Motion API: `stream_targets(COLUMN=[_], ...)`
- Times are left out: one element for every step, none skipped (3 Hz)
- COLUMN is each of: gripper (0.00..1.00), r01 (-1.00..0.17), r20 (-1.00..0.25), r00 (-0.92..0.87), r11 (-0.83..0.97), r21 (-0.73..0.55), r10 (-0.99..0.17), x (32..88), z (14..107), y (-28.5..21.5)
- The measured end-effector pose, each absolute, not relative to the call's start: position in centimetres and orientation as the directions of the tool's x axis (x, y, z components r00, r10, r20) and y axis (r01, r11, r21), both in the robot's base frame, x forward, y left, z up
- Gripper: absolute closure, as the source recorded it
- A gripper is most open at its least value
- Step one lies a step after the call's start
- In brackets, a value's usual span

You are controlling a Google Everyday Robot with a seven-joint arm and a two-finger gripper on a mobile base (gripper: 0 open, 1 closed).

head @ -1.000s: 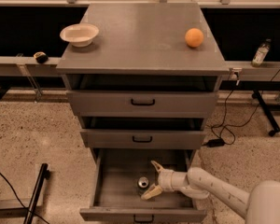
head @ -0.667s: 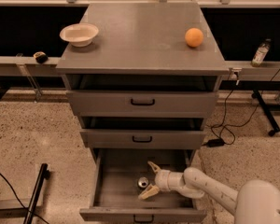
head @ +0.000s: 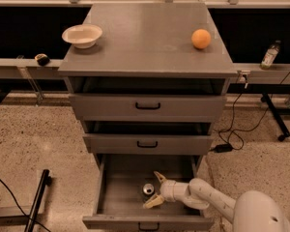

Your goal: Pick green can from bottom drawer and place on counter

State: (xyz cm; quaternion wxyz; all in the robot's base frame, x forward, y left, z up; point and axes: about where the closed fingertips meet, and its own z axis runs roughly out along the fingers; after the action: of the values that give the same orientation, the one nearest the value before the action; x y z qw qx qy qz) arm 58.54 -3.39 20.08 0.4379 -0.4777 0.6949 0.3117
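Three drawers, one bowl, one orange, one bottle, one green can, one claw in the bottom drawer

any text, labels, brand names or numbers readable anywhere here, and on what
No text can be read anywhere.
small bottle: its label is too small to read.
green can: no print legible.
The gripper is open in the bottom drawer, right by the can.

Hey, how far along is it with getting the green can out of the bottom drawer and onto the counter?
Done: the bottom drawer is pulled open and the gripper is down inside it. In hand: the gripper is open at the green can, which stands on the drawer floor, not yet grasped. Left: close on the can, lift it out and set it on the counter.
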Motion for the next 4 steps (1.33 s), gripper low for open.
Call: stream_targets(gripper=[0.00,0.19,0.43,0.66], r01=[-0.933,-0.931,-0.928,-0.921], r20=[-0.899,-0.904,-0.931,-0.948], r00=[-0.188,-0.194,-0.188,-0.188], r11=[0.359,0.362,0.368,0.382], r21=[0.037,0.047,0.064,0.078], r10=[-0.397,-0.380,-0.312,-0.259], x=[58.3,58.5,59.0,59.3], z=[18.4,17.5,17.0,16.7], y=[-3.6,-3.1,-2.3,-2.3])
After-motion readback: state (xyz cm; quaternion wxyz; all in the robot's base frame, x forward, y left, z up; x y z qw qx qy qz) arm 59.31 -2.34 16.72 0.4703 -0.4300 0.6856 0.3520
